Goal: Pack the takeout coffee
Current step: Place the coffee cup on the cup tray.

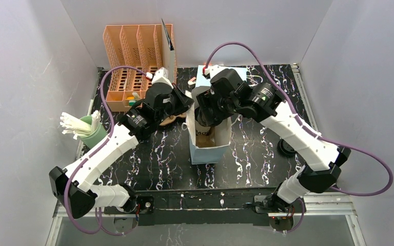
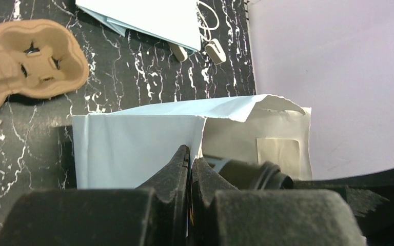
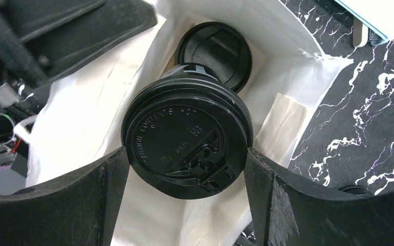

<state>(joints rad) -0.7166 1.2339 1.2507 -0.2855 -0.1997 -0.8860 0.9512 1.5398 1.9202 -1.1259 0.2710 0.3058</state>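
Two coffee cups are in play, and both are at the light-blue paper bag [image 1: 210, 148]. The right end effector [image 3: 187, 164] is spread wide around the held coffee cup [image 3: 187, 138], its inner faces against either side of the black lid. The cup is upright, its long axis pointing straight down into the bag's mouth. Deeper inside the bag stands the second coffee cup [image 3: 214, 54], lid up, tucked toward one end wall. So the drop looks to be straight down, and the free floor appears to be on the side of the bag away from that cup. Land too close and lid meets lid.

The left end effector [image 2: 190, 154] is pinched tight on the bag's rim, apparently holding the mouth open.

Only the right wrist view shows both lids. From above, the arms cover most of the bag's opening. The left wrist view best shows the pinch, and the brown pulp carrier [image 2: 25, 66] lying on the worktop [image 2: 149, 66] beyond the bag.
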